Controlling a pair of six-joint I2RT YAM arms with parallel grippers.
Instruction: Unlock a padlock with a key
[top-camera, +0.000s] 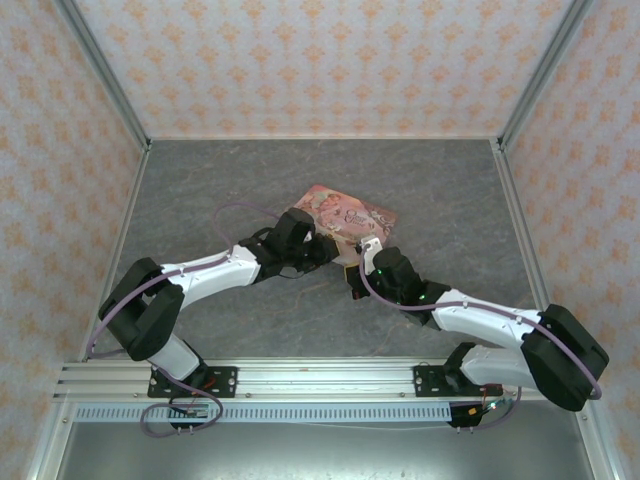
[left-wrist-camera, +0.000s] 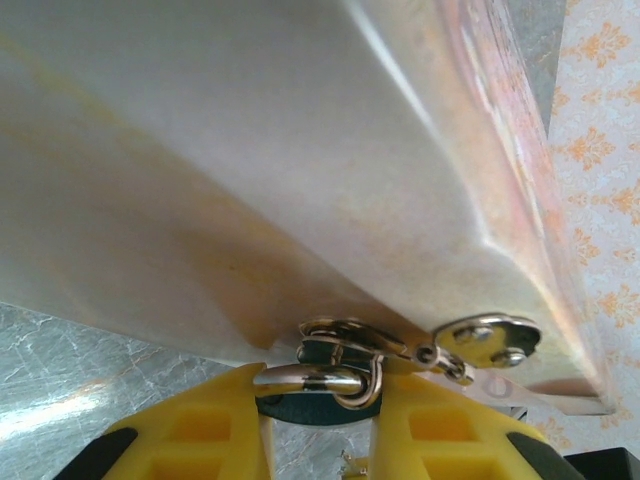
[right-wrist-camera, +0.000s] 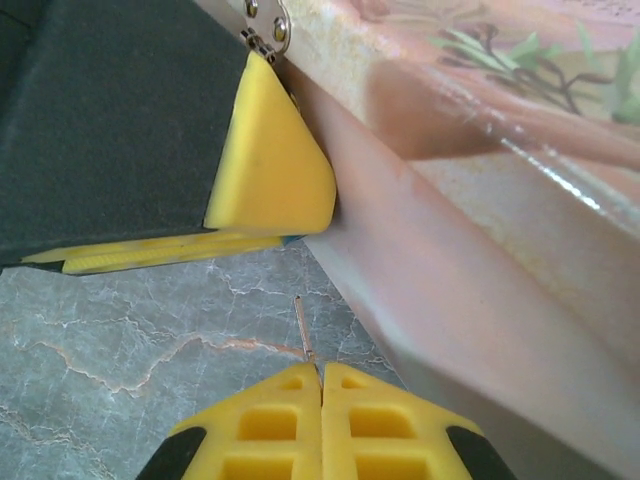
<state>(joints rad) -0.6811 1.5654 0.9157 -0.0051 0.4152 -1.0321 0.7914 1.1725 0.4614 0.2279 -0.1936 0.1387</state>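
Left gripper (left-wrist-camera: 320, 388): is being kept narrow, closed on the padlock (left-wrist-camera: 320, 410), which is being pinched between the two yellow fingers (left-wrist-camera: 200, 435).
Padlock: is being held against the tin's (left-wrist-camera: 250, 150) lower edge, at 6 o'clock in the left wrist view. Its dark teal body is being mostly covered by the fingers.
Shackle (left-wrist-camera: 305, 379): is being seen at 12 o'clock of the padlock body, hooked into the hasp's metal loop. Whether it is latched cannot be told.
Hasp plate (left-wrist-camera: 490, 340): is being shown riveted to the tin, at 2 o'clock of the shackle.
Right gripper (right-wrist-camera: 322, 378): is being kept closed, its fingertips pressed together on the key (right-wrist-camera: 304, 330).
Key: its thin blade is being pointed toward 12 o'clock, apart from the tin and from the left finger above it.
Tin: in the top view it is being flanked by the left gripper at its 7 o'clock and the right gripper at its 5 o'clock.
Table (right-wrist-camera: 120, 330): its grey marbled surface is being seen beneath the key.
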